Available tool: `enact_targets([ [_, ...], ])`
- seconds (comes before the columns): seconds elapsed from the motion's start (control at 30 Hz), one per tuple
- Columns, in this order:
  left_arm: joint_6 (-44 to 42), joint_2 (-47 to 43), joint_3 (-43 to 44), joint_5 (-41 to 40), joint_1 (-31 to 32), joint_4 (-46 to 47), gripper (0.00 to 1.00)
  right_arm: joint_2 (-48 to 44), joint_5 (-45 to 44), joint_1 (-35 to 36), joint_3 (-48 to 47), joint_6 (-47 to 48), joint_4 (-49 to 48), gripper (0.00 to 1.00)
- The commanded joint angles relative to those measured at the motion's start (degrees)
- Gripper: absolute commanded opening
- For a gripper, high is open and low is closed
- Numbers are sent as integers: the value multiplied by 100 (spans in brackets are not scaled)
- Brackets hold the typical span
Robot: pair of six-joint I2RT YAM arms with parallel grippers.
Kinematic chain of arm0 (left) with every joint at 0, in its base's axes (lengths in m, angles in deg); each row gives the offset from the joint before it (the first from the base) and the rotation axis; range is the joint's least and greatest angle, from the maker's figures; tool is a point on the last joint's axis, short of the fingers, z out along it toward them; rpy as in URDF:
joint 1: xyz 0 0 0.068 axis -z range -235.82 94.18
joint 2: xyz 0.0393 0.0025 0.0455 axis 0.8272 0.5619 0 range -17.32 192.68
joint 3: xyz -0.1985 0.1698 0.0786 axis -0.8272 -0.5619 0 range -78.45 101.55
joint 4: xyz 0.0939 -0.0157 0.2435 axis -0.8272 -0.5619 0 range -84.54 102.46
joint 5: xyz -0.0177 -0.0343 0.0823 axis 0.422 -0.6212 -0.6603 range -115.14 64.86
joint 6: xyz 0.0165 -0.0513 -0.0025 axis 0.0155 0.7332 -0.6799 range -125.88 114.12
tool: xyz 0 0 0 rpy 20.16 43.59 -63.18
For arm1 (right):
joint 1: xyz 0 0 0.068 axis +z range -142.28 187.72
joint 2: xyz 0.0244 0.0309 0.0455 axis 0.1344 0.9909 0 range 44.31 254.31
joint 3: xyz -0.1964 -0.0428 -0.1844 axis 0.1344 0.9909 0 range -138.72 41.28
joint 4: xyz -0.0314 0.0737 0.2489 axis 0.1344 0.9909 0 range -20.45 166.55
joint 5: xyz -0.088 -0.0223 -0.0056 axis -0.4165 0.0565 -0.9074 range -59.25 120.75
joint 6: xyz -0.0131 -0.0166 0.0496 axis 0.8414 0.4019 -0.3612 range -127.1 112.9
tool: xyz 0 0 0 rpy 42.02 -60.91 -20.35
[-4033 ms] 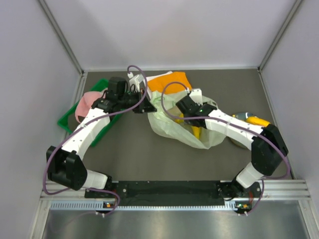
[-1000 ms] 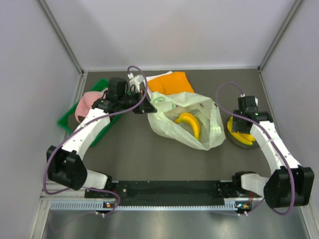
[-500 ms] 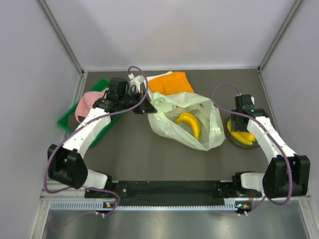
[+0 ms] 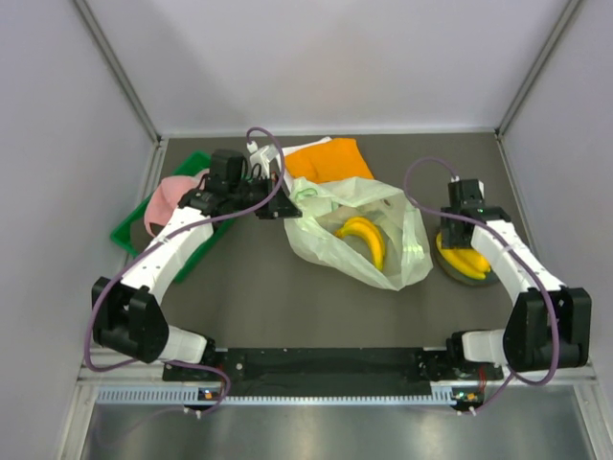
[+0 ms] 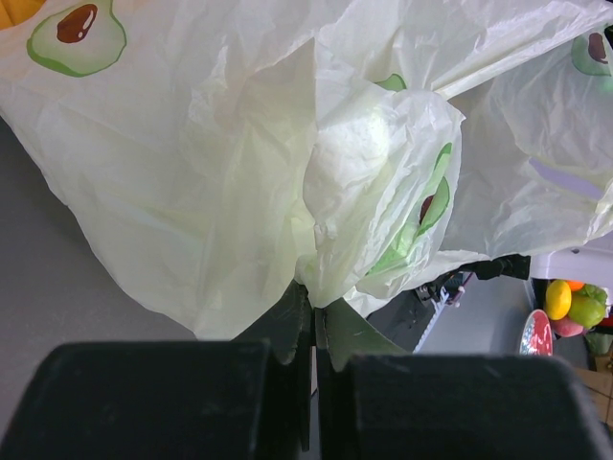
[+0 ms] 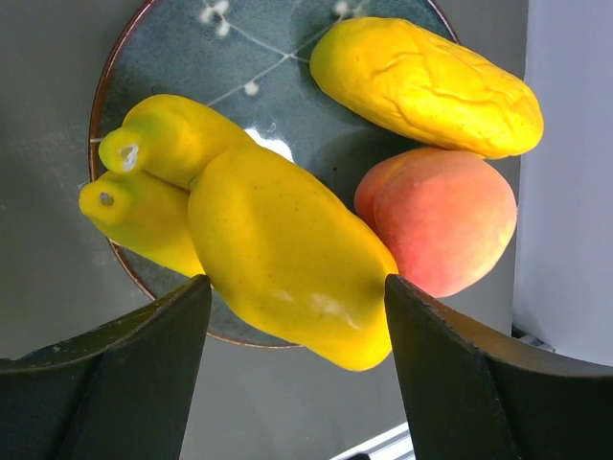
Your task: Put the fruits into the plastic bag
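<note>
The left fingers point(image 5: 313, 326) are pressed together on a gathered fold of the plastic bag point(image 4: 330, 240), pinching it at the bag's far-left corner. The right fingers point(image 6: 294, 287) stand wide apart above the plate, one on each side of a banana bunch; they hold nothing, and I cannot tell whether either one touches the fruit.

The dark grey table point(image 4: 249, 307) carries everything. The plastic bag, pale green, crinkly and printed with avocado halves, lies spread at the middle of the table, a little toward the far edge. Behind it, against the far edge, lies an orange cloth point(image 4: 326, 158), its near side touching or tucked under the bag. A green tray point(image 4: 129, 240) sits along the left edge with a pink item point(image 4: 165, 199) in it, partly hidden by the left arm.

Near the right edge, just beside the bag, is the round blue-grey plate point(image 6: 182, 53). One banana bunch point(image 4: 364, 235) shows through the bag's open mouth, lying inside it. The other banana bunch point(image 6: 278, 259) rests on the plate, touching a peach point(image 6: 445, 220); a wrinkled yellow fruit point(image 6: 426, 86) lies on the plate's far side.
</note>
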Motion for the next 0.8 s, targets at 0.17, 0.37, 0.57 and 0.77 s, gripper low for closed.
enact_targets([
  [0.17,-81,-44,6,27,-22,176,0,304,-138,56,-222,40,-97,74],
  [0.37,-72,-53,15,71,-22,176,0,348,-155,48,-213,32,-105,76],
  [0.57,-72,-79,15,71,-22,176,0,436,-252,48,-231,32,-79,76],
  [0.77,-72,-79,15,80,-22,184,0,462,-278,56,-222,40,-96,76],
])
